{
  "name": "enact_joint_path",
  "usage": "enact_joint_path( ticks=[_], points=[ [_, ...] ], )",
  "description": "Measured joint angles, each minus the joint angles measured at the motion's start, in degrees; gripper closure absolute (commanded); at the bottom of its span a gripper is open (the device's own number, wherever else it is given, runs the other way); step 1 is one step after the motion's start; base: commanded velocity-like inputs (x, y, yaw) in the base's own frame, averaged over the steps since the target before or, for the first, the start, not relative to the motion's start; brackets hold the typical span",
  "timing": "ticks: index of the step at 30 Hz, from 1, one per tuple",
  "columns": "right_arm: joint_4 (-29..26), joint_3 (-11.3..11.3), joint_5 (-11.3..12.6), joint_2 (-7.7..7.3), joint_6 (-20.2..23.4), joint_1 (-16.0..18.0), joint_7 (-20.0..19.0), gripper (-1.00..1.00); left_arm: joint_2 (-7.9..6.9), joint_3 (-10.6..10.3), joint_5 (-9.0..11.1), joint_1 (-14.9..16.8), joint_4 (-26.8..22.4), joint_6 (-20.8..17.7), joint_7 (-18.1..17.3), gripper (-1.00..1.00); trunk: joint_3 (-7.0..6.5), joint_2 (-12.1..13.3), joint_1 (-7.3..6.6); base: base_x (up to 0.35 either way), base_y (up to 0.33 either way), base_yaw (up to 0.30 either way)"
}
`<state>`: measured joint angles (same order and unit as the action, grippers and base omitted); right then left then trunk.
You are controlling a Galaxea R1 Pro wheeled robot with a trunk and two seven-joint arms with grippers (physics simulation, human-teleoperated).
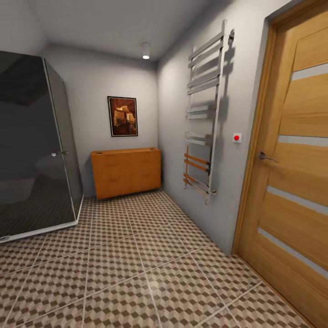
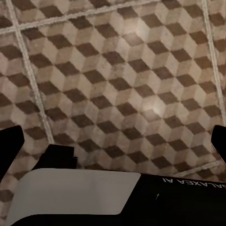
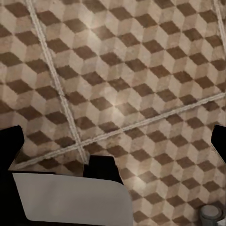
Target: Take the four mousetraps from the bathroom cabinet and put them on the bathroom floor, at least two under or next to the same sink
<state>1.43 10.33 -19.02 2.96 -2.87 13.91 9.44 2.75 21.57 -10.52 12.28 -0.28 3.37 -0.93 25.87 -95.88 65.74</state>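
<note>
One cabinet (image 1: 126,172) against the far wall, broad face toward the camera, drawers not visible. Bathroom floor (image 1: 136,264) bare between here and it. Dark glass shower enclosure (image 1: 36,146) left; chrome towel rail (image 1: 205,114) and wooden door (image 1: 291,182) right. One framed picture (image 1: 122,116) above the cabinet. Left end effector (image 2: 115,141) and right end effector (image 3: 115,141): fingers spread wide, empty, over tiles.

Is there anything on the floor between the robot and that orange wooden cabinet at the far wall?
Nothing visible does. The patterned bathroom floor runs bare up to the cabinet. The dark glass shower enclosure stands off to the left and the towel rail hangs on the right wall, both beside the path.
</note>
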Motion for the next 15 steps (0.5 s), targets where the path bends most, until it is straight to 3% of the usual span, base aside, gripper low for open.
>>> enact_joint_path(
  ticks=[15],
  points=[
    [0.0,-0.1,0.0,0.4,0.2,0.0,0.1,-1.0,-0.11,0.1,0.0,0.0,0.0,-0.1,0.0,-1.0,0.0,0.0,-0.01,0.319,0.0,0.003]
  ],
)
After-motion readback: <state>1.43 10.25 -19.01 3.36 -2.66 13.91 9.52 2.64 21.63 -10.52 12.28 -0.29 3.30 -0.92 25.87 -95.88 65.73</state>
